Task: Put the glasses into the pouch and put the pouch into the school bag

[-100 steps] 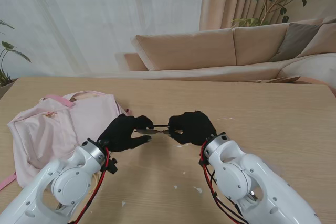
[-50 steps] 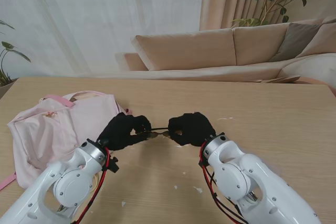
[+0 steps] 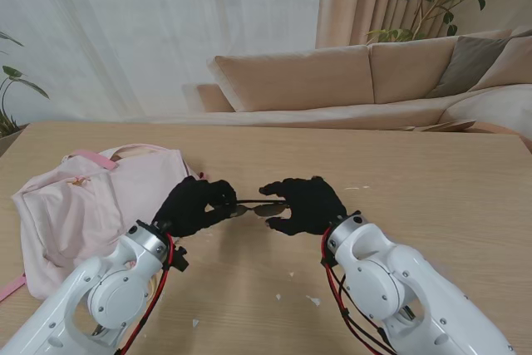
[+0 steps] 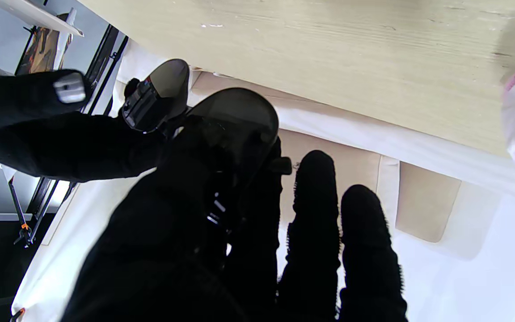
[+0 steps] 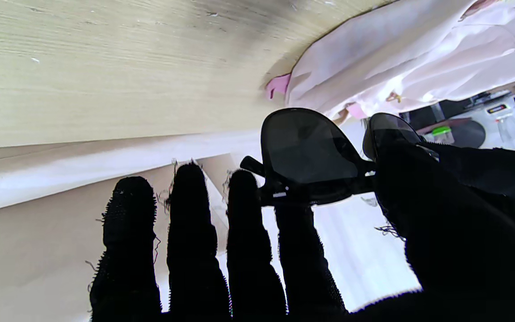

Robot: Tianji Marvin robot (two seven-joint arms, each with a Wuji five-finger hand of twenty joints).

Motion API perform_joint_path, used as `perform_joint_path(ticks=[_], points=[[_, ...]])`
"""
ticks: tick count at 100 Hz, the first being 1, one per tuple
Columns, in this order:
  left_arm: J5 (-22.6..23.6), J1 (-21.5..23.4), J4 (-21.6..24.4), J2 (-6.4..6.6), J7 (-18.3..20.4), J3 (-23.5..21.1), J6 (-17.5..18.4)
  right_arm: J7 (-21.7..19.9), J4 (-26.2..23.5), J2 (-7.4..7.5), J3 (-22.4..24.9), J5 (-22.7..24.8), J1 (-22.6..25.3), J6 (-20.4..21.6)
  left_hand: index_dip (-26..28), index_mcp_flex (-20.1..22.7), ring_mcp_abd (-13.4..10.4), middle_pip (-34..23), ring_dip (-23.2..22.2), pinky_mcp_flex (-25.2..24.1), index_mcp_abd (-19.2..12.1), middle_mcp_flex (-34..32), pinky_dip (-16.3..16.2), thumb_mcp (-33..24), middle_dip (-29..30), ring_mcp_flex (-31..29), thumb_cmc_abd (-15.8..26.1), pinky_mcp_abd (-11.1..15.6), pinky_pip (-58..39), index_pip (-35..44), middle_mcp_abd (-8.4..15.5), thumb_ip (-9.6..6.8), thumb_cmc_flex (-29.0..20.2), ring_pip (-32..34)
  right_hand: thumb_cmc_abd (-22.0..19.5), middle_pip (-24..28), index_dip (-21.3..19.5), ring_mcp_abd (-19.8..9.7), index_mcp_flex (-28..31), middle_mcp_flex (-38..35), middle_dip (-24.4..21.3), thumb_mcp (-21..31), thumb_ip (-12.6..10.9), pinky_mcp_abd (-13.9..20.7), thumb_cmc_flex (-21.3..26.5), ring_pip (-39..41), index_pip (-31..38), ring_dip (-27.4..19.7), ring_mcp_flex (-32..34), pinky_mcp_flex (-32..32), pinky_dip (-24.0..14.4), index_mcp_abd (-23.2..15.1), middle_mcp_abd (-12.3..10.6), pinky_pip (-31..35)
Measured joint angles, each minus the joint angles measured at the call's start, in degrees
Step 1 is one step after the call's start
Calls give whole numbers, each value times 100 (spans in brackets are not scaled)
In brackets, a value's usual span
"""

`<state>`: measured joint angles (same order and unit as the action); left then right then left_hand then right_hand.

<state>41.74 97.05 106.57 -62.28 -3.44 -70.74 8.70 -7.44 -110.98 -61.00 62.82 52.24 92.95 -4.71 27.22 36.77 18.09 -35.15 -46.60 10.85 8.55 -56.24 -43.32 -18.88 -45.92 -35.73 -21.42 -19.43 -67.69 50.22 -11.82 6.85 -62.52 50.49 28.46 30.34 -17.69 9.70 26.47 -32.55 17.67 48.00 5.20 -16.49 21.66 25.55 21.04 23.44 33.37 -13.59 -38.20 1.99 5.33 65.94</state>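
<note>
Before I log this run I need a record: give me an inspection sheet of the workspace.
Surface: wooden table, small pale flecks near me.
Job's things: dark-lensed glasses held in the left hand; pink school bag lying on the left; pouch not seen.
Clutter: nothing seen.
Robot hands: left robot hand grips an end of the glasses; right robot hand is open at the other end.
Cables: red and black wires at both wrists.
Surroundings: beige sofa, curtains, plants.

Glasses (image 3: pixel 253 207) dark-tinted; school bag (image 3: pixel 91 201) pale pink; table (image 3: pixel 432 197) light wood
</note>
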Motion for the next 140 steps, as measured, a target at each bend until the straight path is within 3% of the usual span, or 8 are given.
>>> perform_joint_path(ticks=[16,37,71,113,140], points=[[-3,-39,-94,-28,-25,-6,-38,262,-186,-19,254,62,297,2,126,0,3,-12,-7,37,1,-1,-1,-2,-9,0,-8,-3,-10,1,-1,1,0,25,-66,-188,126,51,-361,664,-105,-360,10,-5,-226,-511,-155,-260,-730,542,130,118,61,-657],[-62,-35,-149,-41,-30,-58,-44,557,-596,-95,921,258,1026,12,218,0,5,-13,-48,39,1,-1,-1,-47,-81,-1,-10,-5,-16,1,-4,14,0,26,-611,-107,44,37,-445,691,-112,-934,-153,-7,-135,-556,-65,-317,-800,695,132,13,-56,-834],[-140,54,-130,-41,-33,-124,49,555,-759,-90,1824,709,1995,-165,276,-1,7,-13,-69,39,2,-1,-1,-57,-84,-1,-15,-6,-55,1,-4,62,0,27,-767,-17,-100,35,-445,691,-77,-861,-263,-12,163,-556,54,-317,-800,707,132,-48,-78,-901],[-91,137,4,-27,41,-114,94,308,83,-11,1917,970,2049,-488,321,-1,7,-13,-73,39,2,-1,-1,-64,-89,-1,-36,-6,-55,1,-4,62,0,28,-753,-13,-122,-9,-648,1120,-66,-769,-270,20,165,-560,97,-328,-1116,890,132,-115,-89,-1105],[-64,141,15,-18,48,-96,92,270,432,5,2079,1201,2042,-465,325,-1,8,-60,-75,39,2,-1,-2,-73,-91,-1,-39,-6,-56,1,-5,72,0,28,-535,-191,-254,-210,-1055,1740,-149,-335,-270,208,259,-776,108,-482,-1552,1167,286,-119,-470,-1462]])
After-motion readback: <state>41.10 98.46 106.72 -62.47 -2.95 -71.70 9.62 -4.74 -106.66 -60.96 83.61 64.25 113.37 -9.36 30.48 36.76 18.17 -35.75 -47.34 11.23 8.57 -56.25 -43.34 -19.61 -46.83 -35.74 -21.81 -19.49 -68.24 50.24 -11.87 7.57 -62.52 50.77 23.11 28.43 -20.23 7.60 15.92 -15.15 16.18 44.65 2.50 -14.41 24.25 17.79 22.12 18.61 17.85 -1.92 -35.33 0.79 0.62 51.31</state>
